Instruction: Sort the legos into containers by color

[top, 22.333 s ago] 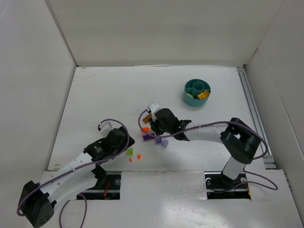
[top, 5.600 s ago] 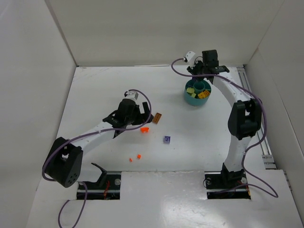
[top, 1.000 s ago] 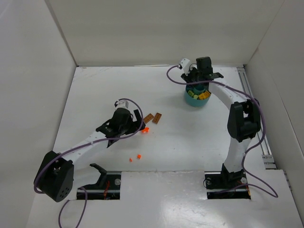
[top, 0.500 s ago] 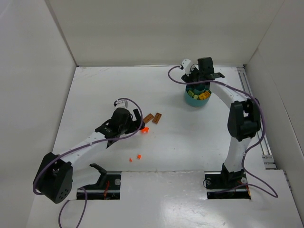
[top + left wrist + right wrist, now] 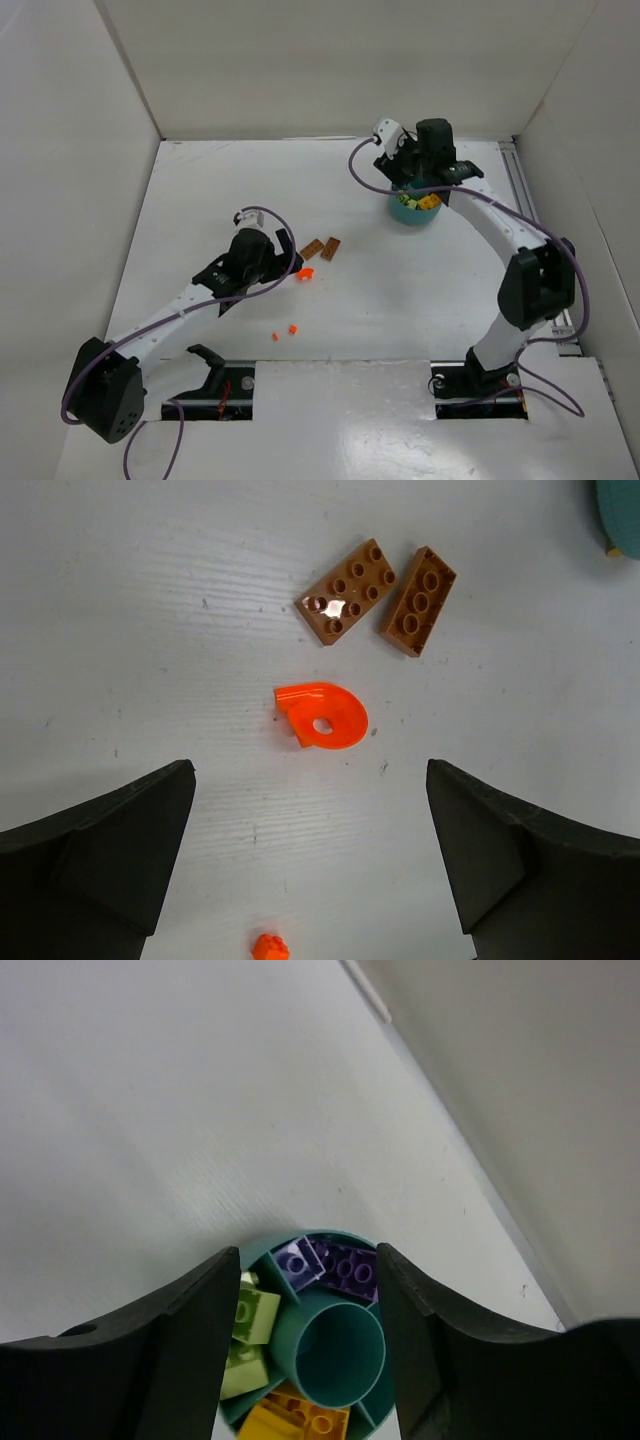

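Purple legos [image 5: 331, 1263] in teal dish [image 5: 322, 1236]

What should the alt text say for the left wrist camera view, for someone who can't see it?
An orange curved Lego piece lies on a white table, just ahead of the left tool's wide-open black fingers. Beyond it, a lighter brown brick and a darker brown brick lie close together, and a tiny orange piece sits at the bottom edge.

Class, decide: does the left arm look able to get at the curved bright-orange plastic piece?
Probably yes. The left gripper hangs wide open just short of the curved bright-orange plastic piece; nothing covers it, and the two brown studded bricks lie beyond it, apart.
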{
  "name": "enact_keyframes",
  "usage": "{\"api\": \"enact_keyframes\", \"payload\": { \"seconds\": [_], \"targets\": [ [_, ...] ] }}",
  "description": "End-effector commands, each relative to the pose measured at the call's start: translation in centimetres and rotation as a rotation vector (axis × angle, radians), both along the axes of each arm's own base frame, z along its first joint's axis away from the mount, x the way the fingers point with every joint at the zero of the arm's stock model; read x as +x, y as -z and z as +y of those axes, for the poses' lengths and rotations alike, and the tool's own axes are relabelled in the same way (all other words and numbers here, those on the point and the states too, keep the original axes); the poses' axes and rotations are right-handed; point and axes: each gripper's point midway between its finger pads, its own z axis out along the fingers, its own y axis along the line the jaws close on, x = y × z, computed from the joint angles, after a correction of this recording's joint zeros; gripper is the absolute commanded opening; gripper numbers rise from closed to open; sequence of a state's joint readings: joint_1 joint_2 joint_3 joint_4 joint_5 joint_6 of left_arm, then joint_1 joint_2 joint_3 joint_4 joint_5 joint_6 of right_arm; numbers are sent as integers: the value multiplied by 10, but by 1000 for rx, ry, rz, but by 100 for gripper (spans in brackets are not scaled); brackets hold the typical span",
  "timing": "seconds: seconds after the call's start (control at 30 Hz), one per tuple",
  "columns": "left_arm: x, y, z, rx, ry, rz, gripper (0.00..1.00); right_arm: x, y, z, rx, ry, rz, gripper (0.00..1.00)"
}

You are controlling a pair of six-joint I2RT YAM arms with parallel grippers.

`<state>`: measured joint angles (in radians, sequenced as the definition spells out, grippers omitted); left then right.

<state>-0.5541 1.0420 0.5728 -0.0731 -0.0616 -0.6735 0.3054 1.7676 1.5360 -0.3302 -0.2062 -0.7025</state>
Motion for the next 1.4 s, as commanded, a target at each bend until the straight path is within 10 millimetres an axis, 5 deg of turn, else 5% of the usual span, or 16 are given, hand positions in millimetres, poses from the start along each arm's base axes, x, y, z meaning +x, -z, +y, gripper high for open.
{"api": "enact_keyframes", "payload": {
  "seconds": [0.0, 0.07, 0.23, 0.47, 0.77, 1.07, 1.37],
  "targets": [
    [-3, -3, 5, -20, -43, 16, 100, -33, -43, 18, 115, 12, -85, 62],
    [-10, 2, 8, -23, -60, 48, 100, -48, -39, 15, 169, 67, -56, 62],
    [-21, 6, 18, -44, -106, 56, 100, -112, -11, 51, 387, 144, 86, 65],
    [-32, 7, 19, -91, -99, 43, 100, -155, 41, 94, 494, 426, 244, 67],
    [-41, 7, 28, -93, -128, 43, 100, -151, 100, 124, 461, 755, 364, 68],
    [-46, -4, 23, -148, -91, 10, 100, -131, 127, 174, 588, 886, 429, 68],
    [-57, -5, 9, -200, 12, 0, 100, -129, 152, 162, 584, 1067, 418, 68]
  ]
}}
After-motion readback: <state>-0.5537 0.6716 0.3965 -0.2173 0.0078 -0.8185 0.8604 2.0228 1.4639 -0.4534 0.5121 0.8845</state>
